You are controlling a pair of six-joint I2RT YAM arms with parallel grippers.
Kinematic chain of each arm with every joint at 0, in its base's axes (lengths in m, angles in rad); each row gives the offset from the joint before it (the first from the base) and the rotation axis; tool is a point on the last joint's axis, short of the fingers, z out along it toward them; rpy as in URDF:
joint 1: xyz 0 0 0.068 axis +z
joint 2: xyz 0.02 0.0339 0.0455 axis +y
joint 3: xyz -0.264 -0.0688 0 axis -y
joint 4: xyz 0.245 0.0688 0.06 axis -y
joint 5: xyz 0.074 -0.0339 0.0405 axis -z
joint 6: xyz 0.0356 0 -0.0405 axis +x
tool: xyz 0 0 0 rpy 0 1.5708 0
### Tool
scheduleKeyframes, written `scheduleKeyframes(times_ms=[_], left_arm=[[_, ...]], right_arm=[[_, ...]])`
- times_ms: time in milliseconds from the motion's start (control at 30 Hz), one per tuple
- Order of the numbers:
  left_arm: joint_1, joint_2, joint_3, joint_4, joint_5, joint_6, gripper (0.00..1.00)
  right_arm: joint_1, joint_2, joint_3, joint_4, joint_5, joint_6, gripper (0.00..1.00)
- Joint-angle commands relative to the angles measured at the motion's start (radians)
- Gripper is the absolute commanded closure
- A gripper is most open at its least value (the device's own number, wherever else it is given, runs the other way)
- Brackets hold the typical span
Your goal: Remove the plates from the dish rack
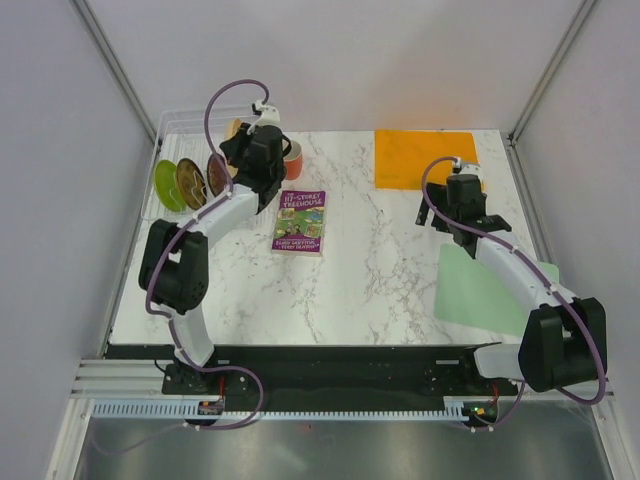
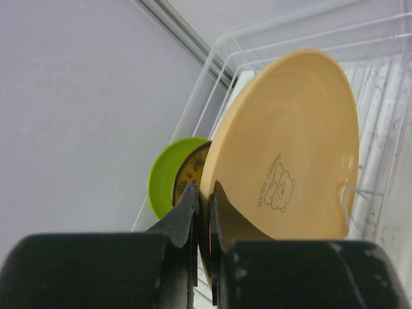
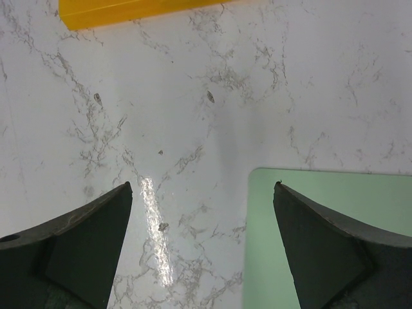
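Rim of the pale-yellow plate (image 2: 290, 141) is pinched by your left pincer (image 2: 204, 191) in the dish rack (image 2: 212, 67); your right pincer (image 3: 203, 193) hangs spread over the counter (image 3: 212, 96).

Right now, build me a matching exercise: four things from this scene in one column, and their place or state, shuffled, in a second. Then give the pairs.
Things:
1. pale-yellow plate
2. purple book
3. orange mat
4. right fingers

Places or states:
A. spread open above the table, at the green mat's corner
B. flat at the table's far edge, on the right side
C. upright, rim pinched between the left fingers
D. lying cover-up, left of the table's middle

Pairs: 1-C, 2-D, 3-B, 4-A
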Motion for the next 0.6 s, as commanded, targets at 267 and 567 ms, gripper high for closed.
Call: scheduleKeyframes(times_ms=[267, 567], left_arm=[[-0.088, -0.157, 0.093, -0.026, -0.064, 0.065, 0.98], [-0.130, -0.349, 0.140, -0.549, 0.369, -0.384, 0.98]], right_arm=[[-0.003, -0.062, 0.057, -0.016, -0.014, 0.000, 0.02], [-0.003, -0.134, 0.068, 0.026, -0.169, 0.031, 0.02]])
